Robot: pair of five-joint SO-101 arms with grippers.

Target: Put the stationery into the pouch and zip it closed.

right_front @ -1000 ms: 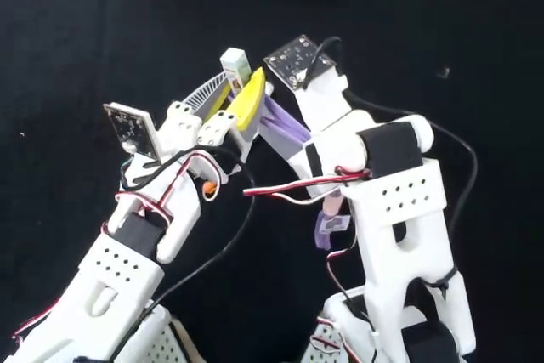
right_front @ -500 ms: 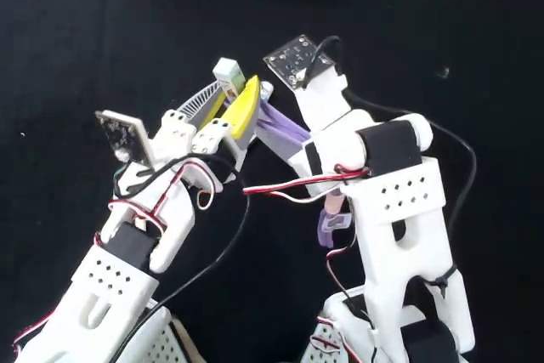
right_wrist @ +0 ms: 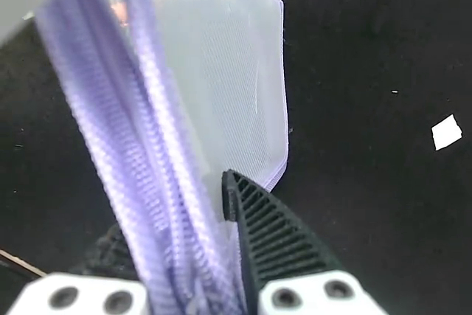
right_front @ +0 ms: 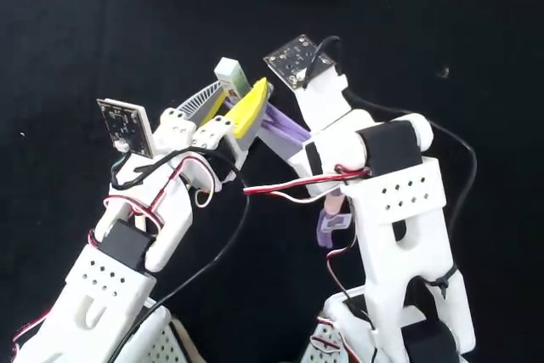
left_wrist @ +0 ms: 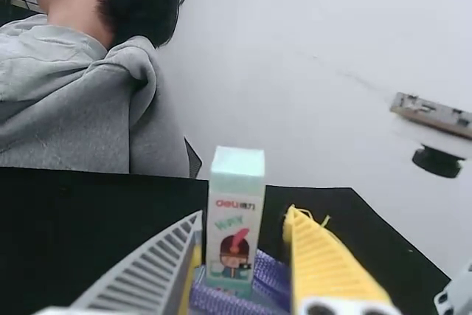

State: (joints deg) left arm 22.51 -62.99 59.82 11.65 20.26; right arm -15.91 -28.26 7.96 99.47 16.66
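High view: black table (right_front: pixel 476 57) beneath pouch (right_front: pixel 285 127); left wrist view: white wall (left_wrist: pixel 332 49).

- Pouch (right_wrist: pixel 221 79): translucent white mesh, lilac zip band.
- Eraser box (left_wrist: pixel 236 219): mint green, cartoon print.
- Left fingers (left_wrist: pixel 324 263): one yellow, one ribbed grey.
- Table (right_front: pixel 476 57): black.

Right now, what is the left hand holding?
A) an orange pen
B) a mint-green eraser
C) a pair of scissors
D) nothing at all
D: the mint-green eraser stands upright but loose between the open grey and yellow fingers of the left hand, while the right hand grips the purple pouch.
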